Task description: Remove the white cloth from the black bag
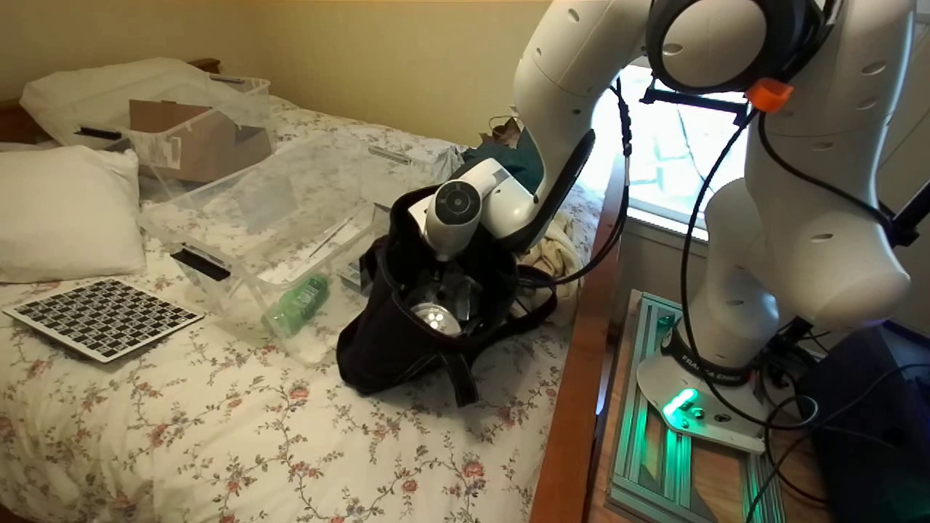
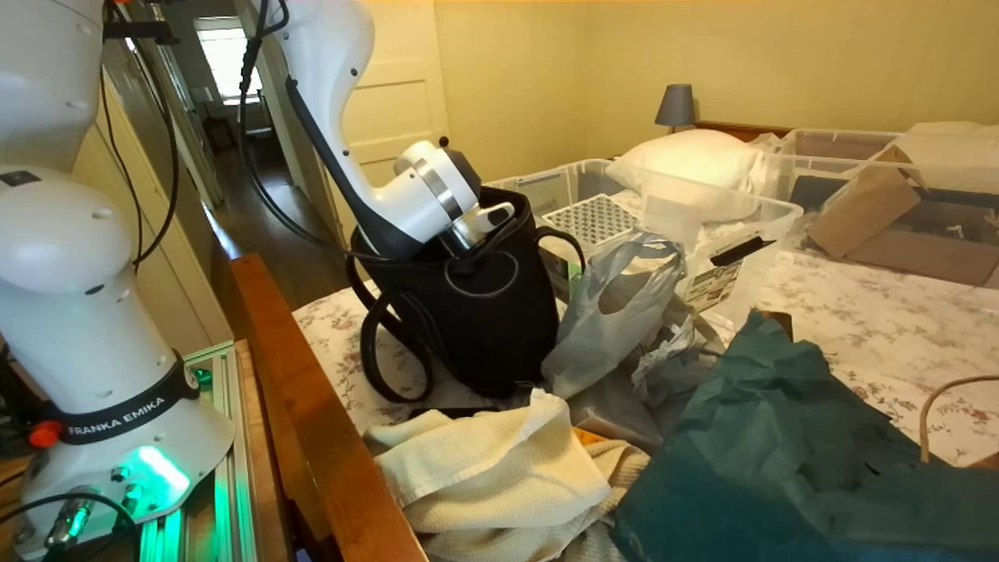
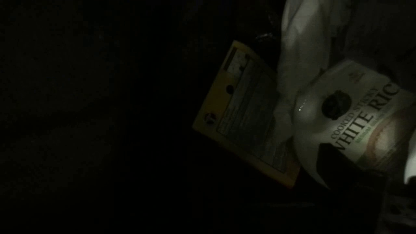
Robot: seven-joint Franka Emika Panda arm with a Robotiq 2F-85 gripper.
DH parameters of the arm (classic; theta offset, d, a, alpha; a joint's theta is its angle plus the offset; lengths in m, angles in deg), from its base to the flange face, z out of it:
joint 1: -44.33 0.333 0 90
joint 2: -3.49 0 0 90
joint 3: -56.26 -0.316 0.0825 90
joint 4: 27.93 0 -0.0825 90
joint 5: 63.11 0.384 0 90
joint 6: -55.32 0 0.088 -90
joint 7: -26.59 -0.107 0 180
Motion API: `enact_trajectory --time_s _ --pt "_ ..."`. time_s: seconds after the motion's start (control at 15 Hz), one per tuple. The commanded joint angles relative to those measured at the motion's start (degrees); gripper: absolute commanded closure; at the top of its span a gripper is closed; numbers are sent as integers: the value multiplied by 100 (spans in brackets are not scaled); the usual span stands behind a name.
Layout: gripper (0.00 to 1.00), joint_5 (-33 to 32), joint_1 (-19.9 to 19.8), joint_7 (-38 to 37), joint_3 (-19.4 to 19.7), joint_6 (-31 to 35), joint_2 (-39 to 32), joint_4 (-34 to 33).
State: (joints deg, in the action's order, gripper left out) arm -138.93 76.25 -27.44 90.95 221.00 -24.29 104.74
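- Claw [image 1: 452, 290]: down in black bag [image 1: 392, 356]; can't tell if wide, narrow or holding smth, wrist view too dark.
- White cloth [image 3: 304, 39]: in bag, prob. the pale folded strip in wrist view.
- Key rel.: strip's long axis runs approx. top to bottom there, btwn yellow box [image 3: 240, 117] and rice bowl [image 3: 357, 107]; it lies up-left of dark wedge [image 3: 338, 165] (prob. claw tip), bowl in btwn.
- Nxt, my read: shift toward strip, pinch across its long axis. Risk: snagging bowl rim or box w/ it.
- Bag stands on bed [image 1: 290, 436], close to edge w/ wooden rail [image 1: 577, 407].
- Rest of bag contents too dim to ID.
- Cream towel [image 2: 499, 476]: outside bag, same bed edge; prob. not the target, can't rule it out.
- Clear bin [image 1: 200, 260]: just beside bag; green bottle [image 1: 296, 305] at its near corner, looks inside, seen thru wall.
- 2nd bin [image 1: 251, 93]: toward bed's far corner, holds cardboard [image 1: 185, 142].
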Motion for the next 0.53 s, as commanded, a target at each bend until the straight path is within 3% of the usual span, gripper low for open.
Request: enact_trajectory --time_s 0.0,0.47 --pt "0 -96 -76 372 -37 4 -380 -280" --pt "0 393 -212 1275 -243 -380 -835 -524"
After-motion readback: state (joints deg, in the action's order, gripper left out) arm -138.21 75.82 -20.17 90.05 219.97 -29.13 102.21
